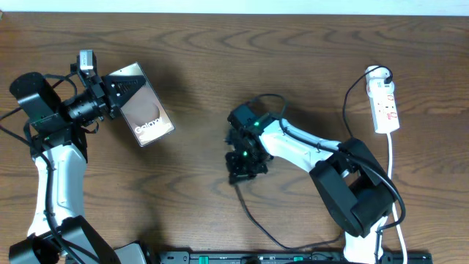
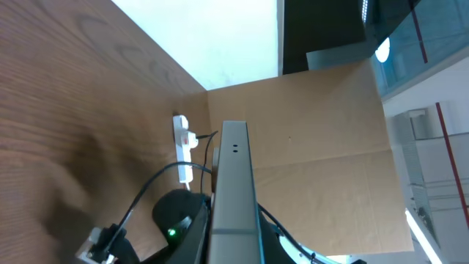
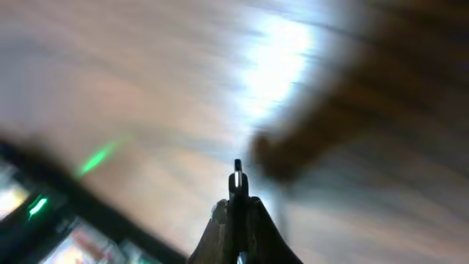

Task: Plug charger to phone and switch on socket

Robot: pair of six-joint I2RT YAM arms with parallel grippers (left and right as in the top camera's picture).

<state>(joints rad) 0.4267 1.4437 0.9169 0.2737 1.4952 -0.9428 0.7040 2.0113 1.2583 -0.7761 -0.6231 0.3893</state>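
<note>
Dark wood-grain table [image 1: 205,59] lies under both arms. Closest in, the left claw [image 1: 116,89] is clamped tight on one end of the phone [image 1: 150,121], which sticks out past the fingertips with its lettered face turned up to the overhead camera. From the left wrist the phone shows only as a grey edge rising straight out of the grip. The right claw [image 3: 236,209] has its fingers pressed together, and a thin dark tip of the charger [image 3: 237,172] stands just proud of them. That wrist picture is badly smeared, so nothing finer can be read. From above, a thin black cable trails from this claw toward the near table edge. Bare wood separates the two claws, and the plug tip is well apart from the phone. Farthest off is the socket [image 1: 385,103], well apart from the right claw on the side away from the phone. It lies flat near the far right of the table, with a white cord [image 1: 392,158] running forward from it.
</note>
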